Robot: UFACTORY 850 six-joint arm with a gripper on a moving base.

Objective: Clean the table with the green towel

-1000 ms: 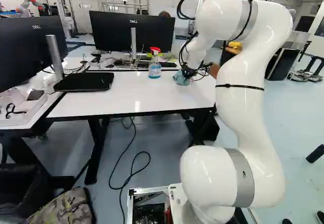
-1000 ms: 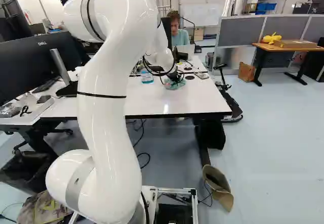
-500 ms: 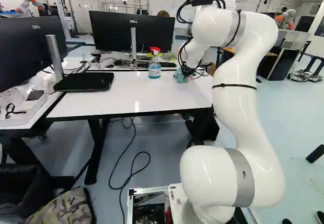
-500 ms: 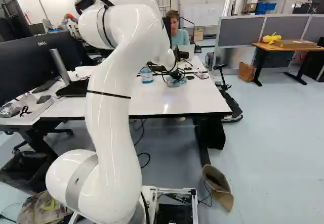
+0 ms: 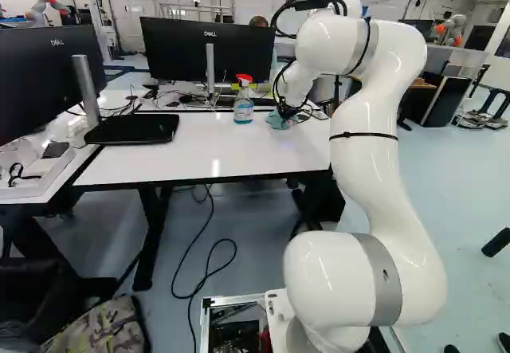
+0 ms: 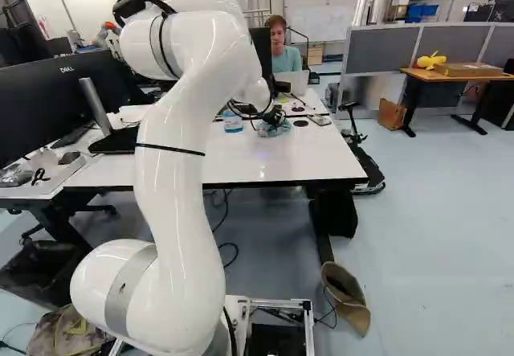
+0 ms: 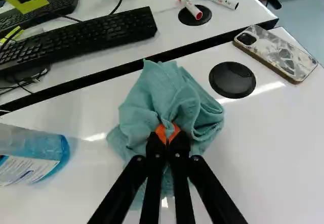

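End effector [image 6: 274,120] pinching towel [image 7: 164,95], on table [image 7: 273,148]

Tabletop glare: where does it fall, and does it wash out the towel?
Wrist view: bright streaks on the tabletop, between bottle and towel and beside the round black cover; the towel's folds remain readable. Both base views: a bright patch toward the tabletop's near edge, clear of the towel.

The white arm [image 5: 382,162] has leaned farther ahead, its upper bend lower than a second ago. The fingers [image 6: 275,117] have carried the gripped green towel [image 7: 169,100] across the bench [image 5: 199,158], nearer the spray bottle [image 5: 244,107] and farther from the front edge.
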